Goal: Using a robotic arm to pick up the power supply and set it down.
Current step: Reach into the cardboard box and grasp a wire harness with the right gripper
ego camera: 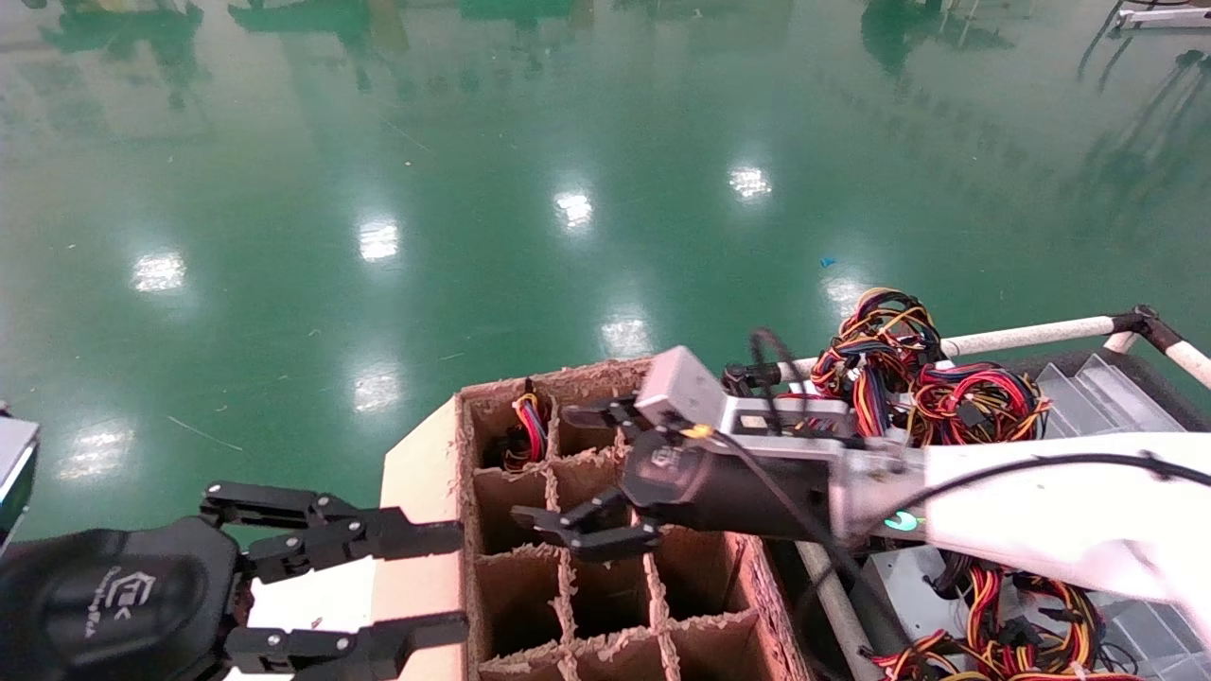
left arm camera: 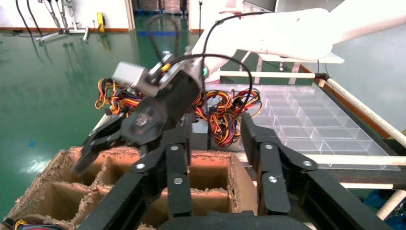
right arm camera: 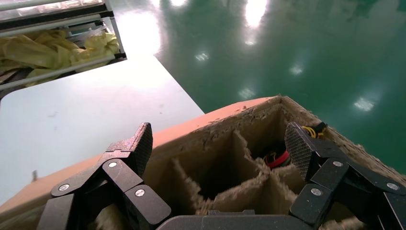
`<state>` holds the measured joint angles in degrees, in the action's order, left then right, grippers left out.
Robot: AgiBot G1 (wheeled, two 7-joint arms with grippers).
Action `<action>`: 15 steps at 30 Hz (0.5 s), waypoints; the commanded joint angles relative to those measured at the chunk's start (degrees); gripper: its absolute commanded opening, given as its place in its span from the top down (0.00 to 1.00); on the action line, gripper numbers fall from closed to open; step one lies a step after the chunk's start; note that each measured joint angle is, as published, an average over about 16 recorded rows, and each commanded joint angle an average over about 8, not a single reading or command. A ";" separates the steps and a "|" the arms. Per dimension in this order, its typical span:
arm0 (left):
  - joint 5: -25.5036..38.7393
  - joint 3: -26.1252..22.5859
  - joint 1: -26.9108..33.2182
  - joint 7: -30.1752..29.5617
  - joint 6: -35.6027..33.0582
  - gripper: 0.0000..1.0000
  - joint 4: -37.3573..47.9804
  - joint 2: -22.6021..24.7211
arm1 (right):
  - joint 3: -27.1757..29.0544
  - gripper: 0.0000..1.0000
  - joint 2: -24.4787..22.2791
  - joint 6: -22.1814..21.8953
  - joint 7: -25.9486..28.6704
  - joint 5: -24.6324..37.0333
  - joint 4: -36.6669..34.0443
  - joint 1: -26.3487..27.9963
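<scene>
Cardboard forms the divided box (ego camera: 605, 530) at near centre — a grid of cells with ragged edges, its flap (ego camera: 416, 511) folded out to the left. One far-left cell holds a bundle of red and yellow wires (ego camera: 528, 427); the other visible cells show only bare walls. The right gripper (ego camera: 582, 478) on the white robotic arm (ego camera: 1041, 515) hangs above the box's far cells, fingers spread wide and gripping nothing. The left gripper (ego camera: 416, 586) sits at near left over the flap, half closed and empty. Right of the box, behind a white rail (ego camera: 1022, 336), power supplies (ego camera: 908, 577) lie with tangled red, yellow and black wire bundles (ego camera: 908, 378) beside clear plastic trays (ego camera: 1107, 392). Green floor (ego camera: 473, 189) extends unobstructed far and left — open room on those sides.
</scene>
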<state>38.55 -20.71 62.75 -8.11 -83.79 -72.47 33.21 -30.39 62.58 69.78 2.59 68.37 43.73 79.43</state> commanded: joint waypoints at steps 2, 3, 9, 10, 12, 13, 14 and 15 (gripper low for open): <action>0.00 0.00 0.00 0.00 0.00 1.00 0.00 0.00 | -0.88 0.00 3.01 -1.53 -1.98 1.71 -4.45 1.57; 0.00 0.00 0.00 0.00 0.00 1.00 0.00 0.00 | -1.01 0.00 3.83 -2.30 -2.63 2.13 -5.82 2.00; 0.00 -0.01 0.00 0.00 0.00 1.00 0.00 0.00 | -1.41 0.00 9.08 -6.61 -6.77 3.73 -14.32 4.53; 0.00 -0.01 0.00 0.00 0.00 1.00 0.00 0.00 | -1.50 0.00 9.97 -7.24 -7.44 3.96 -15.81 4.98; 0.00 -0.01 0.00 0.00 0.00 1.00 0.00 0.00 | -1.69 0.00 11.65 -8.48 -8.76 4.38 -18.65 5.87; -0.01 -0.01 0.00 0.00 0.00 1.00 0.00 0.00 | -1.82 0.00 12.42 -9.20 -9.43 4.61 -19.97 6.31; -0.01 -0.01 0.00 0.00 0.00 1.00 0.00 0.00 | -1.97 0.00 13.10 -9.92 -10.08 4.81 -21.17 6.72; -0.01 -0.01 0.00 0.00 0.00 1.00 0.00 0.00 | -2.13 0.00 13.69 -10.62 -10.66 4.97 -22.18 7.08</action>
<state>38.54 -20.72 62.75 -8.10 -83.79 -72.47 33.21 -32.71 75.59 59.27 -7.68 72.85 22.87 86.07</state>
